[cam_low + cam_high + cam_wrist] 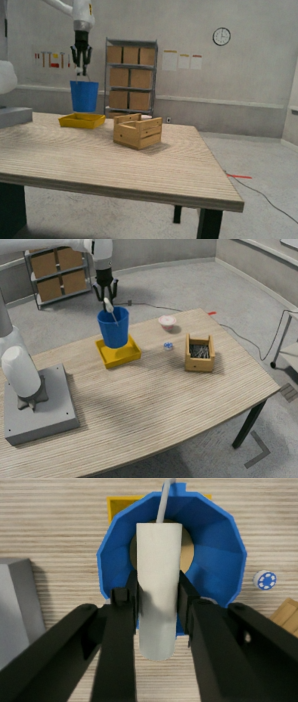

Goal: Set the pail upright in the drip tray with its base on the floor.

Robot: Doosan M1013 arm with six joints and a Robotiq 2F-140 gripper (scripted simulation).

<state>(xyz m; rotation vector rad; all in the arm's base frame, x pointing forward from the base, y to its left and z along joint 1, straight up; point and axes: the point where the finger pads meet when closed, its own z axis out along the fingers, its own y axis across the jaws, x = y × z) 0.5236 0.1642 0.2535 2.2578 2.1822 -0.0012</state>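
A blue pail (113, 330) hangs upright by its wire handle over the yellow drip tray (118, 351) at the far left of the table. My gripper (106, 299) is shut on the white grip of the pail's handle (157, 588). In the side view the pail (84, 96) hangs with its base just above the tray (82, 120), with a small gap between them. In the wrist view the pail (200, 553) lies right below the fingers, and only a yellow corner of the tray (120, 503) shows.
A wooden crate (200, 352) holding nails stands to the right. A small white-and-red bowl (167, 322) and a small blue-and-white disc (168, 346) lie between the crate and the tray. The robot's grey base (38, 405) is at the left.
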